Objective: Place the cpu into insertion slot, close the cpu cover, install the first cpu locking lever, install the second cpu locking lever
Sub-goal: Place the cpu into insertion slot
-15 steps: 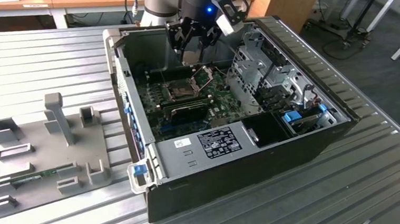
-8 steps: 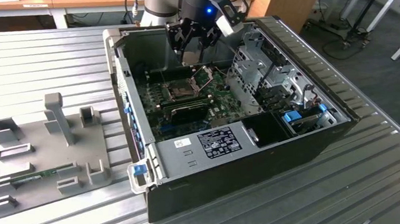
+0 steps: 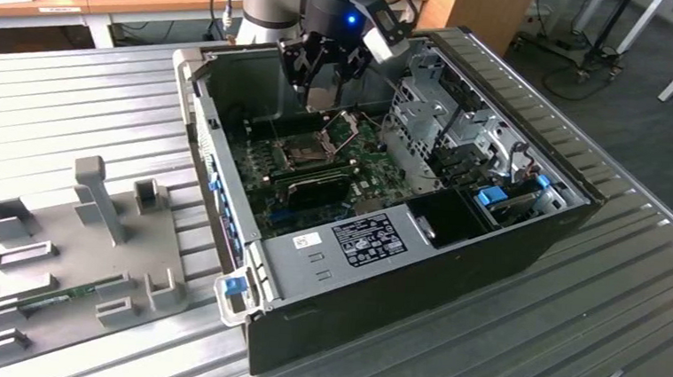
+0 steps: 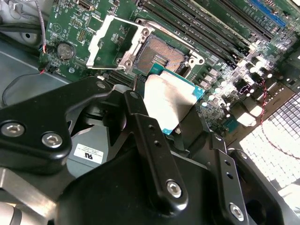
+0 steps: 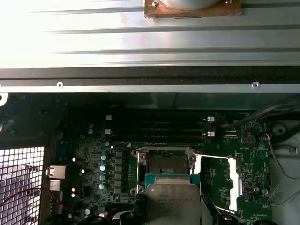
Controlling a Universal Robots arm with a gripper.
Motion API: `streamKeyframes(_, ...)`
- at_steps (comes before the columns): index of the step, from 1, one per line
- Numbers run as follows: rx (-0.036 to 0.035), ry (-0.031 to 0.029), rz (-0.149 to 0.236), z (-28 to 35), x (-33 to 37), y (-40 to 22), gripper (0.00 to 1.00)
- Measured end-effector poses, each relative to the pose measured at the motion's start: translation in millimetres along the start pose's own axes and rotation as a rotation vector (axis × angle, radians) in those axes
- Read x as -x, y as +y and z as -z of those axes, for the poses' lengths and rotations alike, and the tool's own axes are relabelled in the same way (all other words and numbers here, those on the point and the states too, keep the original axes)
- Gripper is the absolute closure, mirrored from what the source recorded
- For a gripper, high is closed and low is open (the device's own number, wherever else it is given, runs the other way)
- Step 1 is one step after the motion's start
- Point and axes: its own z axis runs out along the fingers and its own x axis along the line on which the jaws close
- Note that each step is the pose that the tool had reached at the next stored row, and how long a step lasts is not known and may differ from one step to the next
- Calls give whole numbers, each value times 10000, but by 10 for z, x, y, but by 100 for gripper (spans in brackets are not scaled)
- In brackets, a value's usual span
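Note:
My gripper (image 3: 320, 82) hangs over the open computer case, shut on the cpu (image 4: 168, 98), a thin square chip with a silvery top and green edge. Both wrist views show the black fingers (image 4: 140, 122) clamping the chip's opposite edges. The cpu (image 5: 173, 204) hovers just short of the insertion slot (image 5: 164, 164), apart from it. The slot (image 4: 161, 54) shows a bare dark contact field. The cpu cover (image 4: 110, 40) is swung open beside the slot (image 3: 303, 155) and stands up from the board (image 3: 347, 129). A thin wire lever (image 5: 213, 156) is raised by the cover (image 5: 231, 180).
Long black memory slots (image 5: 157, 126) run beside the socket. The case wall (image 3: 204, 135) and a metal drive cage (image 3: 437, 115) hem in the motherboard. A grey fixture (image 3: 84, 242) holding a green memory stick (image 3: 62, 298) lies on the ribbed metal table at the exterior view's left.

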Motion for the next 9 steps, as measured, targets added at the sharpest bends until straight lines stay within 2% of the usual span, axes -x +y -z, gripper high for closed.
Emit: streamKeyframes(9, 0, 0, 0, -2, 0, 0, 46)
